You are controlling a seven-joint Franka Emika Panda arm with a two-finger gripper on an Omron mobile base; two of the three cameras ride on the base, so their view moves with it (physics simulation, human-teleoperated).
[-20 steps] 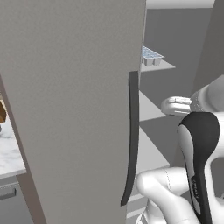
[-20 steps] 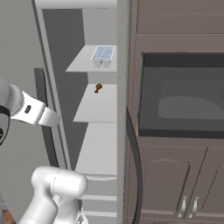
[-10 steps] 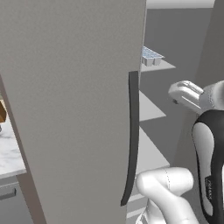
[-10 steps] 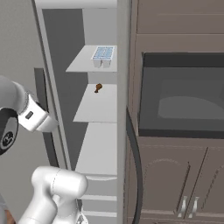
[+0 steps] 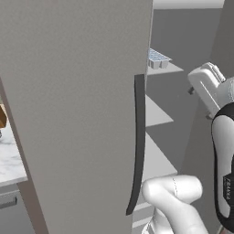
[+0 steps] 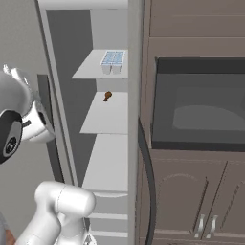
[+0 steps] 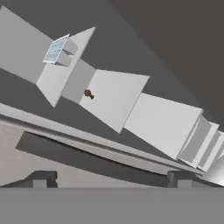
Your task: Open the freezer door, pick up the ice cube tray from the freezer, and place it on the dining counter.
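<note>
The freezer door (image 6: 135, 72) stands swung open, edge-on in the right base view, its dark curved handle (image 6: 147, 177) hanging toward me. The ice cube tray (image 6: 113, 59), pale blue with little square cups, sits at the front of the top shelf (image 5: 157, 58) (image 7: 57, 50). My gripper (image 7: 111, 178) is open and holds nothing; it is outside the compartment and looks in at the shelves. The white hand (image 5: 206, 86) hangs below and to the right of the tray, apart from it. The dining counter is out of view.
The twin grey door (image 5: 73, 114) stays shut at the left, its dark handle (image 5: 137, 146) close to my arm. A small brown item (image 6: 107, 95) lies on the second shelf. A dark built-in oven (image 6: 201, 110) and brown cabinets stand at the right. A marble worktop corner (image 5: 9, 160) shows at far left.
My hand has risen and shifted right, away from the open compartment. The elbow has lifted with it. The gripper stays open; the tray and doors have not moved.
</note>
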